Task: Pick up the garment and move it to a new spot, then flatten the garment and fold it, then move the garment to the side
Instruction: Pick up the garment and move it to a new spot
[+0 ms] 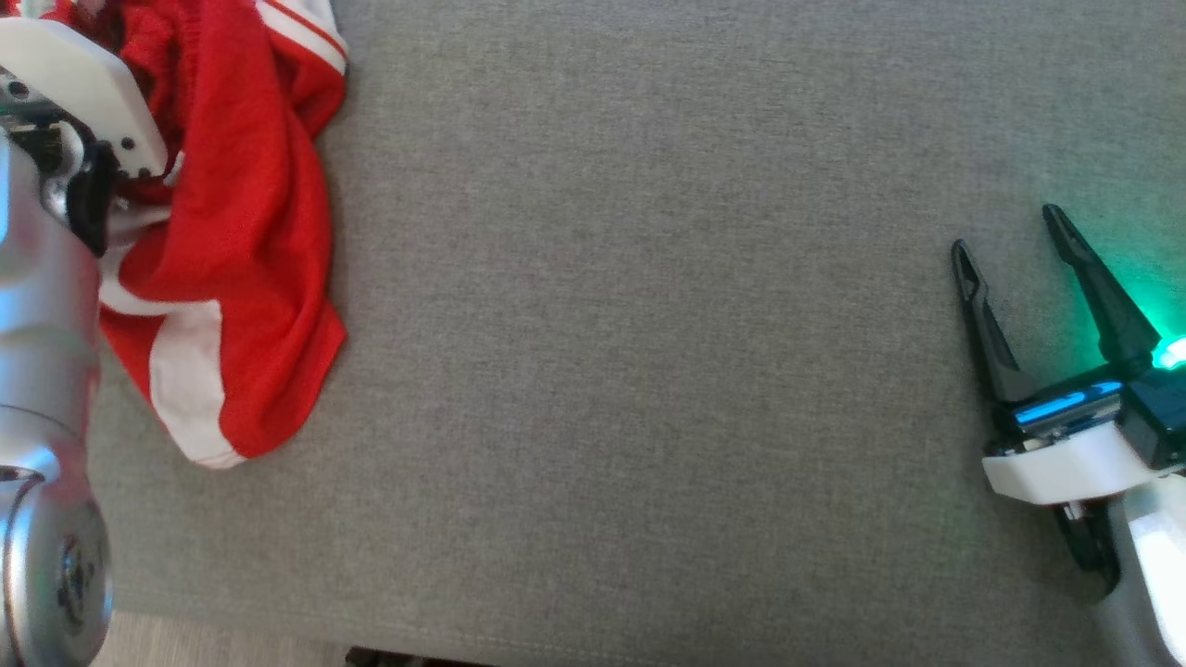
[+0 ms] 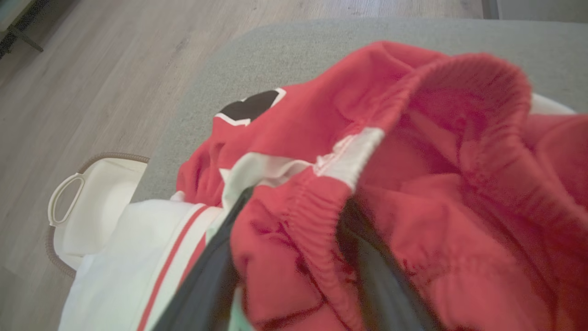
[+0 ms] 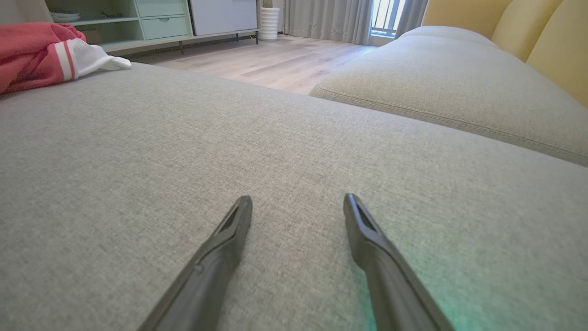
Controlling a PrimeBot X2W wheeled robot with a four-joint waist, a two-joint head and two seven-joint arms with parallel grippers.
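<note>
The garment [image 1: 250, 232] is a pair of red shorts with white stripes, lying crumpled at the far left of the grey cushion [image 1: 649, 324]. My left gripper [image 2: 294, 202] is pushed into it. Its two dark fingers [image 2: 206, 280] stand wide apart on either side of a fold of the elastic waistband [image 2: 312, 216], so it is open. In the head view the white wrist housing [image 1: 83, 83] covers those fingers. My right gripper [image 1: 1007, 230] hovers open over bare cushion at the far right, nothing between its fingers [image 3: 220, 257]. From there the garment [image 3: 36, 50] lies far off to the left.
The cushion's front edge [image 1: 556, 648] runs along the bottom of the head view. A white basket [image 2: 92, 193] stands on the wood floor beyond the cushion's end. A second cushion [image 3: 459, 92] lies past a gap, and a pale green cabinet [image 3: 161, 18] stands across the room.
</note>
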